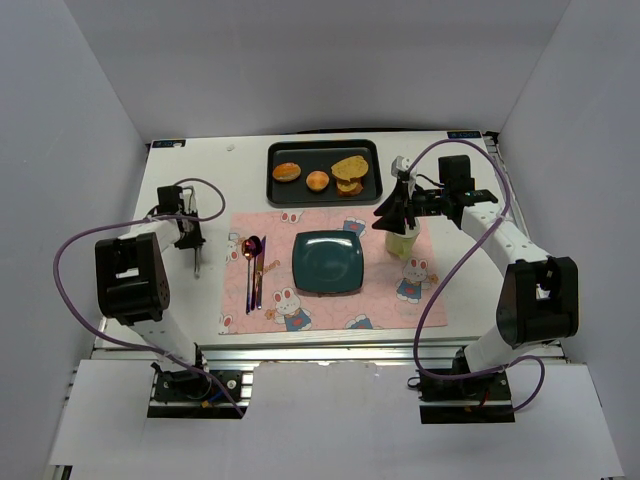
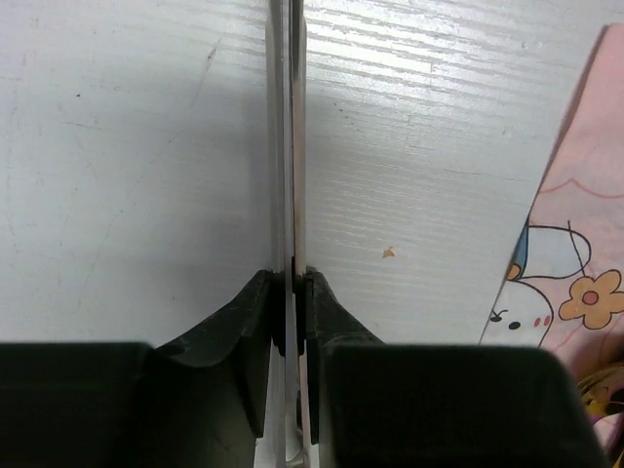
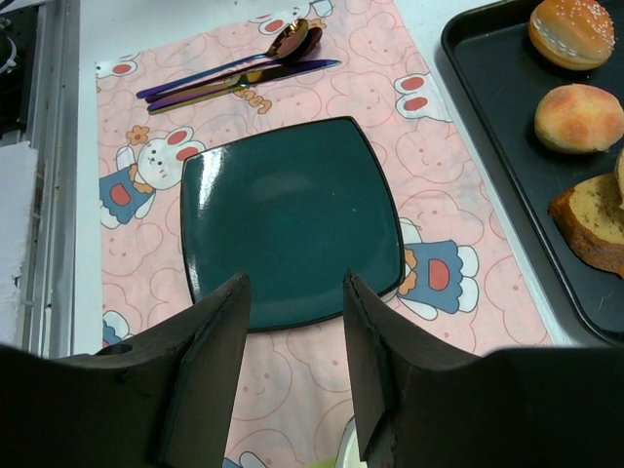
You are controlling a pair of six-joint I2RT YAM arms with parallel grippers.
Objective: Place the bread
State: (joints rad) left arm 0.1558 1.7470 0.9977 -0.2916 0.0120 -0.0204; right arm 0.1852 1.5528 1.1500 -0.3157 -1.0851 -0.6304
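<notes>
Two buns [image 3: 572, 29] [image 3: 577, 117] lie on tray [image 3: 487, 107], apart from right end effector [image 3: 295, 292].

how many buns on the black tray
2: a flatter oval bun at the left end of the tray, a rounder bun right of it, beside the toast slices.

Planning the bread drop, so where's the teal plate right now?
Top view: the teal plate sits centre of the pink placemat, cutlery to its left, the black tray beyond it.
</notes>
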